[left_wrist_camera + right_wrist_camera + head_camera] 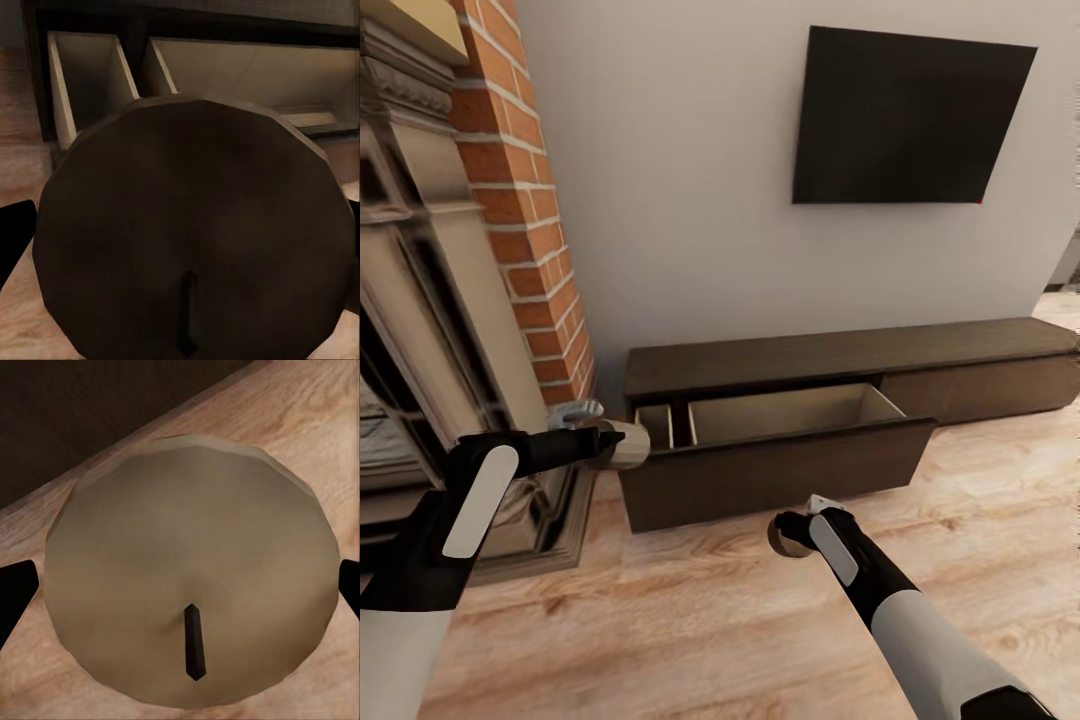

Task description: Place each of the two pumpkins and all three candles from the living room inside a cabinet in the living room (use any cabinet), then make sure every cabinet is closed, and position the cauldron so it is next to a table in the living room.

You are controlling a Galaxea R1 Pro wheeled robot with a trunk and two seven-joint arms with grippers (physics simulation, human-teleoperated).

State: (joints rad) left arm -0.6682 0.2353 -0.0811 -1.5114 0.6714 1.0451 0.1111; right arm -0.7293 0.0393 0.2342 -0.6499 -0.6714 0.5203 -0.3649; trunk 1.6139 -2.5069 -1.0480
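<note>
Both my tools grip candles: left tool [622,443] holds a candle [195,225] at the cabinet's [840,365] open drawer [780,420], frame centre; right tool [792,535], arm outstretched lower right, clasps another candle [191,600].

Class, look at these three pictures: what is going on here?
A two-armed robot stands before a long, low dark cabinet whose drawer is pulled open. Each gripper holds a round candle with a dark wick. The left gripper has its candle at the drawer's left end, above the small compartment. The right gripper holds the other candle lower down, over the wooden floor in front of the drawer.
</note>
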